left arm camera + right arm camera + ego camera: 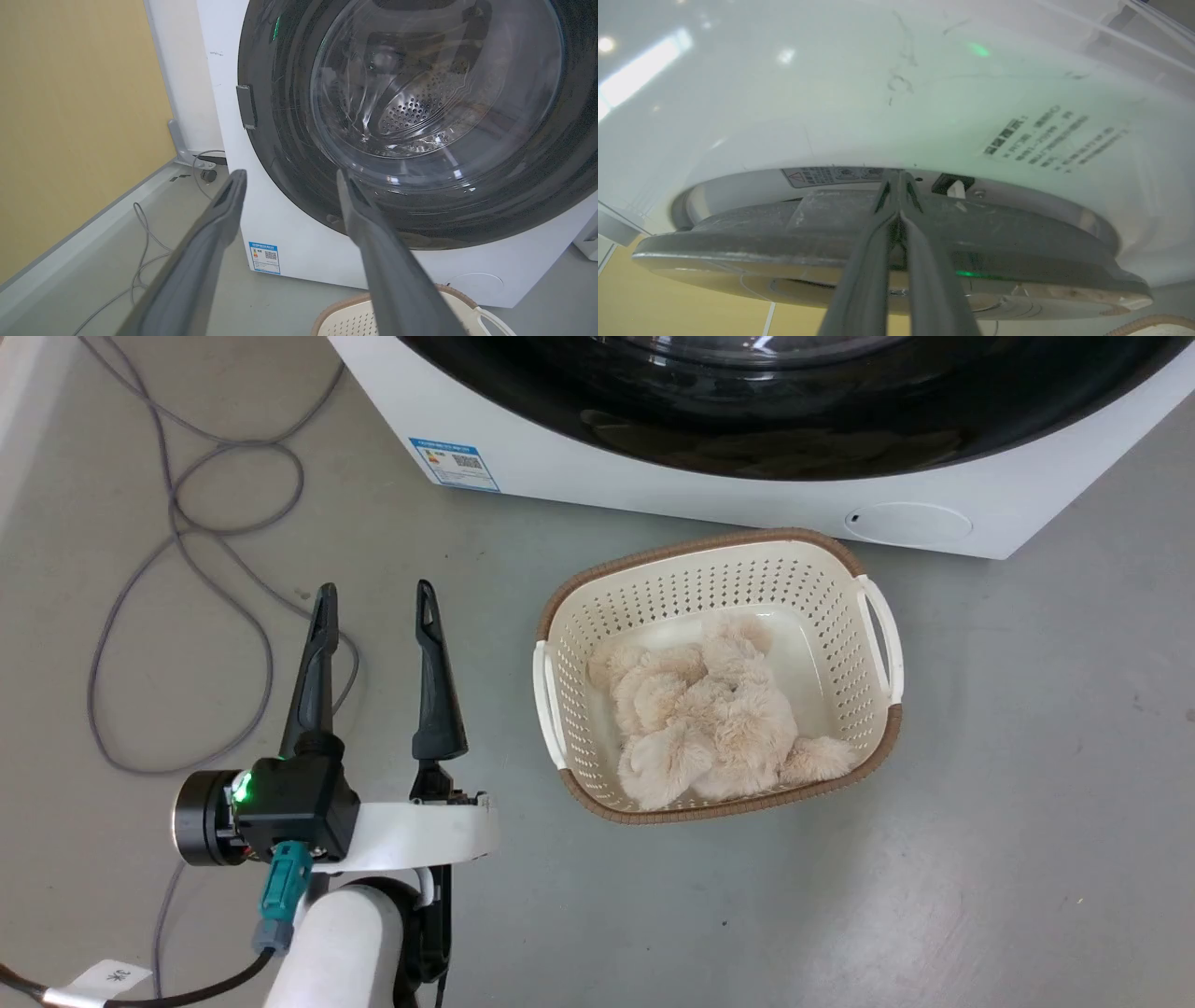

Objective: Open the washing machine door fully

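Note:
The washing machine (653, 490) is a white box at the top of the head view. Its round glossy black door (794, 425) fills the front. In the left wrist view the door (289, 140) faces me with its clear glass bowl, the steel drum behind it. My left gripper (375, 590) hangs open and empty over the floor, left of the basket and short of the machine (303, 252). In the right wrist view my right gripper (896, 175) is shut. Its tips reach into the narrow gap between the door's dark grey rim (761, 233) and the white front (831, 93).
A cream basket (882, 635) with a beige plush toy (719, 719) stands on the grey floor just before the machine. Grey cables (177, 523) loop on the floor at the left. A yellow wall (70, 116) runs left of the machine.

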### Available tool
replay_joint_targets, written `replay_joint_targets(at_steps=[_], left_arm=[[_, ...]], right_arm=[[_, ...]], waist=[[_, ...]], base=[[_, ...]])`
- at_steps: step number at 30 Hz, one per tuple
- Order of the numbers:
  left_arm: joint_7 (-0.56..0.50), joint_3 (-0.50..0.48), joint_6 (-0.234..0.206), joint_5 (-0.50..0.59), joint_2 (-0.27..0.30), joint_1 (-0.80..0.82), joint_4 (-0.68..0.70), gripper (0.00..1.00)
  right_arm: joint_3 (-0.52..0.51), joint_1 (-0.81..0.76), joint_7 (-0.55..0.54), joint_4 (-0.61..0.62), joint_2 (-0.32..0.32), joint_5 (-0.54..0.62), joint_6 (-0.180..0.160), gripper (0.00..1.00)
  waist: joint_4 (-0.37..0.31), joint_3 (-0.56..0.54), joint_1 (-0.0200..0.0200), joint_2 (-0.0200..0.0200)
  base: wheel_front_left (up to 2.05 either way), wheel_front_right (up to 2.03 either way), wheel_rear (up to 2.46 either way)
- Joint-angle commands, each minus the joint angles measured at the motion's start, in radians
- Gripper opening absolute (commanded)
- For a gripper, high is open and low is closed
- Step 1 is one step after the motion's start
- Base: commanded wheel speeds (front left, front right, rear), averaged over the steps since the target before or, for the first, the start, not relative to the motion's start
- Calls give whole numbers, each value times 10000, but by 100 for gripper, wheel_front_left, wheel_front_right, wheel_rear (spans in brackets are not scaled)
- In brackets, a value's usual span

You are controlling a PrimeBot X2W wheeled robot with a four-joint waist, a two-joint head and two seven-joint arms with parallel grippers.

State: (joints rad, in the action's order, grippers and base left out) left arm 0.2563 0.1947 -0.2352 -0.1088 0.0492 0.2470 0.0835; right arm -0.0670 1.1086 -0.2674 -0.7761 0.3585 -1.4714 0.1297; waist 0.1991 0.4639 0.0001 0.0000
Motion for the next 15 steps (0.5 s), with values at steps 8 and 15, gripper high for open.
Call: replay_joint_targets(at_steps=[8, 15], left_arm=[[55, 31, -82, -42, 10, 107, -7, 100], [55, 38, -62, -34, 10, 91, -78, 100]], right_arm=[[553, -150, -496, 18, 2, 158, 10, 0], [1082, -470, -1231, 228, -16, 189, 10, 0]], waist=[[17, -68, -1, 0], [-27, -204, -1, 0]], base=[[0, 0, 0], [0, 0, 0]])
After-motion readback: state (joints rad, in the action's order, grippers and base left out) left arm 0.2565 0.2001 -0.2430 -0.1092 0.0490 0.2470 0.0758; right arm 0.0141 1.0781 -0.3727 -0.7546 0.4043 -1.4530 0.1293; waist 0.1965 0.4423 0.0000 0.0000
